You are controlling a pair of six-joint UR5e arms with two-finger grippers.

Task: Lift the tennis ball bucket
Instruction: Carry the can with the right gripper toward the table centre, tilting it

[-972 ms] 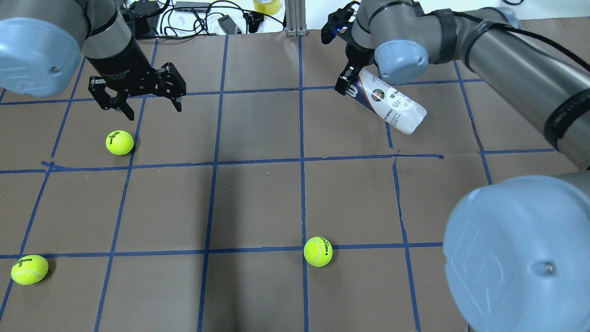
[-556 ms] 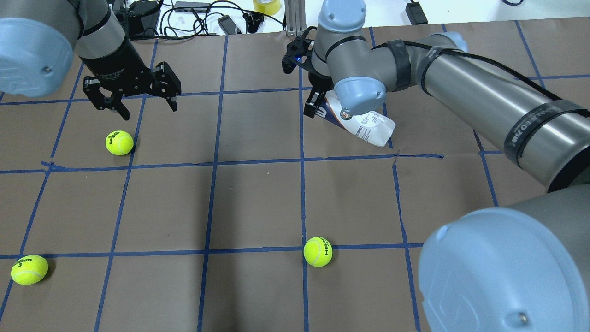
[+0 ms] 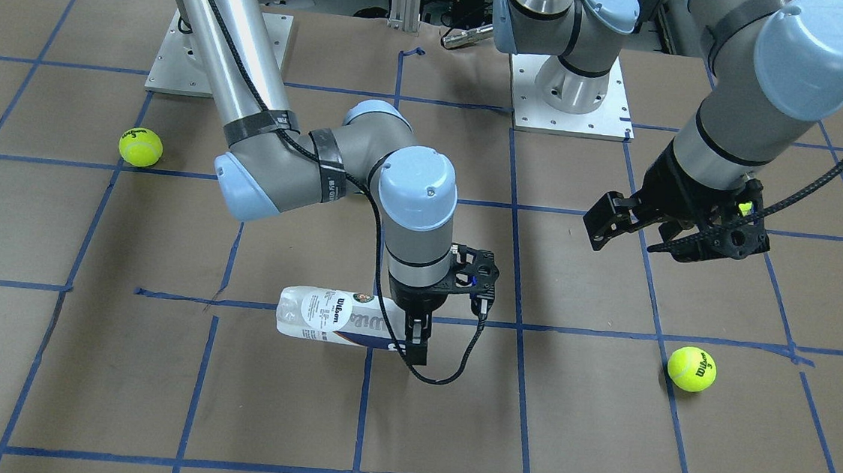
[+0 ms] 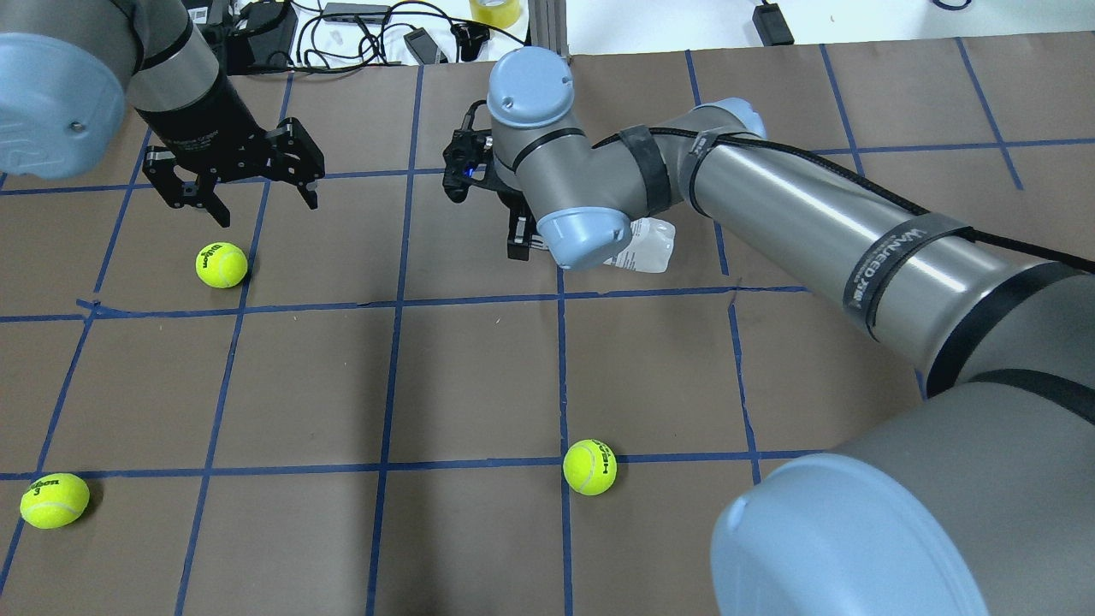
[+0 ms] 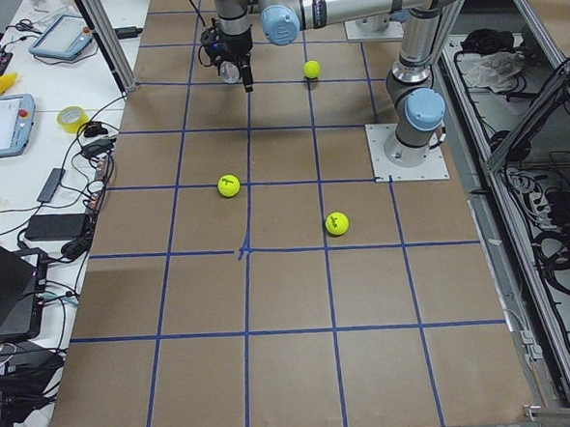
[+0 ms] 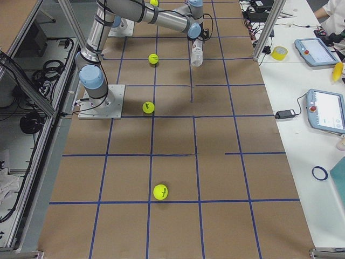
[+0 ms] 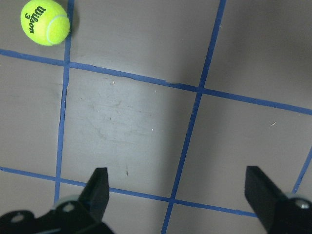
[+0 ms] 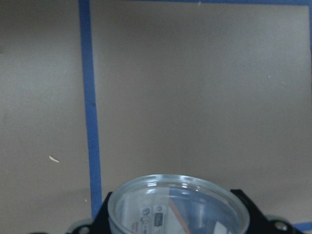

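Observation:
The tennis ball bucket (image 3: 325, 318) is a clear tube with a white and navy label. It lies roughly level, held by one end. My right gripper (image 3: 417, 345) is shut on that end, near the middle of the table. In the overhead view the wrist hides most of the tube (image 4: 648, 244), beside the gripper (image 4: 517, 244). The right wrist view shows its round clear rim (image 8: 178, 202) between the fingers. My left gripper (image 4: 265, 210) is open and empty, hovering just beyond a tennis ball (image 4: 221, 264). It also shows open in the left wrist view (image 7: 178, 195).
Two more tennis balls lie on the brown paper, one at the near left (image 4: 54, 500) and one near the middle front (image 4: 589, 466). Cables and a tape roll (image 4: 494, 10) sit past the far edge. Blue tape lines form a grid.
My right arm has swung left across about one grid square, carrying the tube with it. The left gripper has drifted slightly left and stays open.

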